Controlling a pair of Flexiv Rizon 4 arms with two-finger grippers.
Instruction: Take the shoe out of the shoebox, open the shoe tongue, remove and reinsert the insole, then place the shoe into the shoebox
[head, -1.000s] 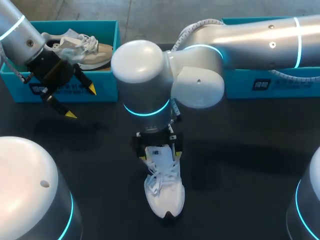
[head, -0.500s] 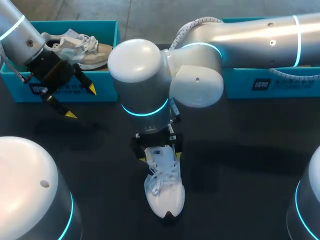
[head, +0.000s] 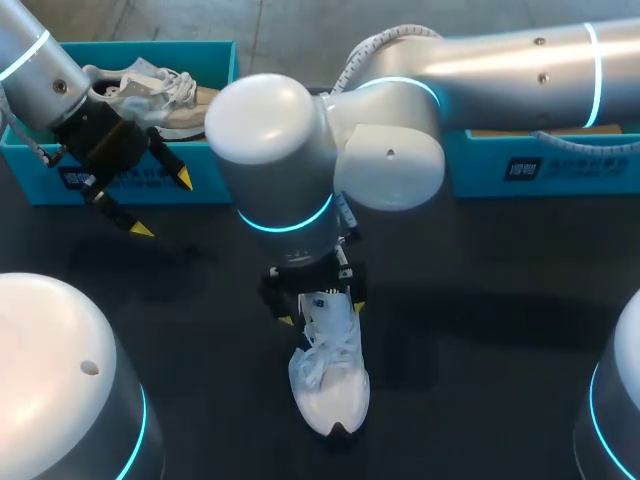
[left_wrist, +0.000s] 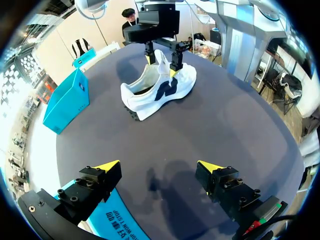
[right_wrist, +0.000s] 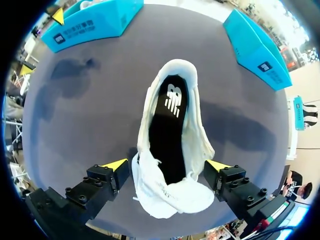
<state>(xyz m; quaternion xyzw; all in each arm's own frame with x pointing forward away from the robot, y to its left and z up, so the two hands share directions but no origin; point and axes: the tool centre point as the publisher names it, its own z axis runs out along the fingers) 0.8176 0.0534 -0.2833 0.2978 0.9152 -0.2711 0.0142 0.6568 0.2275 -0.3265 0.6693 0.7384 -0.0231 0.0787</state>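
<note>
A white shoe (head: 330, 375) stands on the dark table, toe toward the near edge. Its black insole (right_wrist: 167, 125) lies inside the open mouth, and the tongue and laces (right_wrist: 167, 195) bunch up under my right gripper (right_wrist: 166, 165). That gripper (head: 320, 312) is open, one yellow tip on each side of the shoe's midfoot. My left gripper (head: 160, 205) hangs open and empty in front of the left teal shoebox (head: 150, 185). From the left wrist view, the left gripper (left_wrist: 159, 166) faces the shoe (left_wrist: 160, 87) across bare table.
A second, beige shoe (head: 170, 100) lies in the left shoebox. Another teal shoebox (head: 540, 160) stands at the back right, partly under my right arm. Both boxes (right_wrist: 95, 22) (right_wrist: 255, 47) lie beyond the shoe's heel.
My right arm's elbow has swung slightly left and its gripper has stayed at about the same height over the shoe. The shoe and my left arm have not moved.
</note>
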